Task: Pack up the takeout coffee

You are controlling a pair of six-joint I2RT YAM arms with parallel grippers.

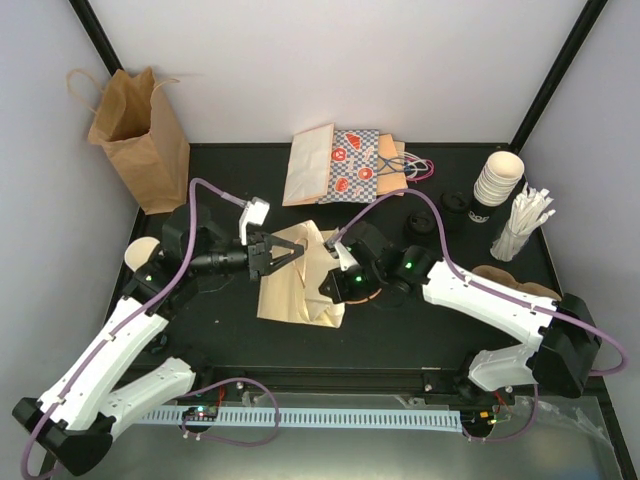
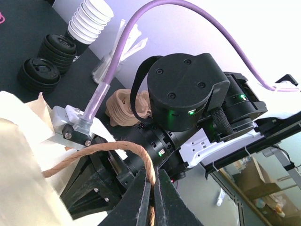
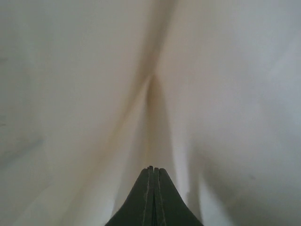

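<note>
- Cups (image 1: 497,178), white and nested in one stack, stand upright at the far right of the table (image 1: 420,330), well apart from both arms; none is in any bag.
- At the far left corner a brown bag (image 1: 140,140) stands upright with its mouth open.
- Just right of it the left gripper (image 2: 151,186) reaches toward the middle of the table. Its jaws are pressed together on the twisted paper handle (image 2: 113,150) of the cream bag (image 1: 295,290), and the handle arches up out of the fingertips.
- The cream bag is held up, crumpled, over the middle of the table, between the two grippers.
- Behind it, at the back edge, flat bags (image 1: 335,165) lie overlapping, one plain brown and one with a red and blue pattern.
- The right gripper (image 3: 150,174) meets the cream bag from its right side. The jaws are closed tight on the bag's wall, and a crease runs out from the tips. The wrist view shows nothing but pale paper around them.
- Black lids (image 1: 478,213) sit in short stacks just beside the cups, on their near left.
- White sticks (image 1: 525,220) stand bundled just right of the cups, fanning out at the top.
</note>
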